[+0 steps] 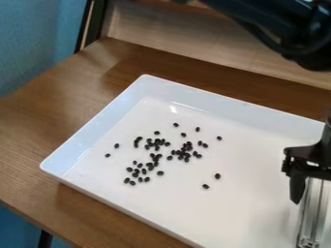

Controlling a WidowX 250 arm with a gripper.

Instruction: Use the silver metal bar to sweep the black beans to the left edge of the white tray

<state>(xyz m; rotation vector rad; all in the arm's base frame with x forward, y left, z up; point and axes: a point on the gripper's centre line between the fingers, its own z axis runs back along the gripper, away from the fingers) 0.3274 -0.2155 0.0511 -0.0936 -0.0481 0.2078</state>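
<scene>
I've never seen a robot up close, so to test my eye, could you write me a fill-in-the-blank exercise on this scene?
The small bean-like bits are ____ in colour.
They lie in a tray, coloured ____, on a table.
The gripper is at the picture's ____ edge.
A long, shiny thing shows just ____ the gripper.
Missing words: black; white; right; below.

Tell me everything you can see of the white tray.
The tray is white, smooth and slightly glossy, perhaps plastic, with low sloping walls. It lies flat on a brown wood-look table, running past the picture's edge. Small dark oval pieces lie scattered inside. Whether the shiny metal piece at right touches it, I can't tell.
</scene>
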